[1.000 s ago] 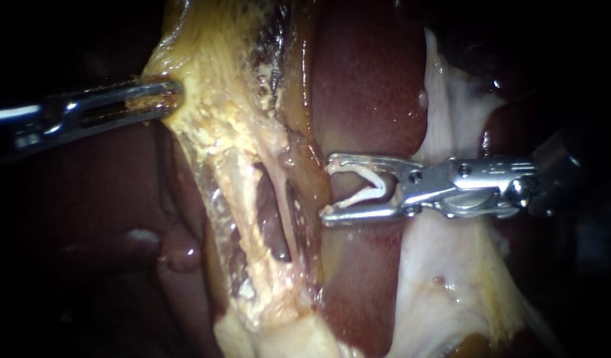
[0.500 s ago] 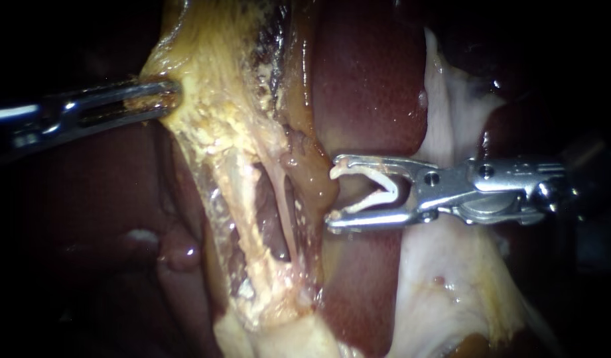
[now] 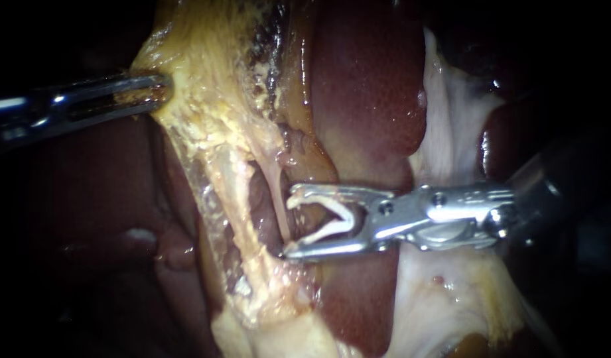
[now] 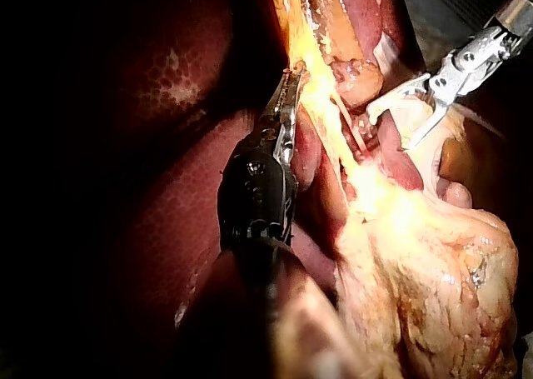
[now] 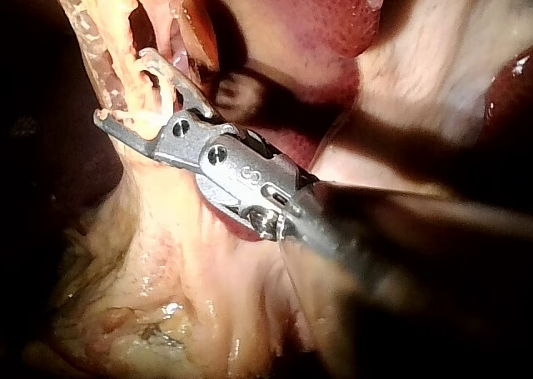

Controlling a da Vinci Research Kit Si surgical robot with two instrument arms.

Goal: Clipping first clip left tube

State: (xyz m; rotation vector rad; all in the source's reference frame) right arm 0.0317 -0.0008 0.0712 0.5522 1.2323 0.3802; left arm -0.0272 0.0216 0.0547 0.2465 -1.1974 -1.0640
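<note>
Endoscope view, clip approach. At upper left, the left instrument [image 3: 149, 93] has its jaws clamped on the edge of the yellow tissue sheet [image 3: 205, 106]. It draws the sheet toward the left border of the frame. This pull appears meant to keep the sheet taut, so that a dark window [image 3: 260, 205] stands open at centre between a broad yellow strand [image 3: 229, 192] and a thin pale tube [image 3: 277, 192].

The right instrument [image 3: 290, 223] enters from the right edge, lying across the liver [image 3: 365, 86]. Its jaws stand wide apart, and both bear on an unclosed white clip [image 3: 335, 222] seated between them. The jaw tips sit at the thin pale tube, the lower tip reaching into the foot of the window. The wide stance is presumably kept so that the clip can pass around the tube before closure.

Whether the tube already lies fully inside the clip cannot be told. Nor is it clear that this is the task's left tube. No clip is on either structure yet.
</note>
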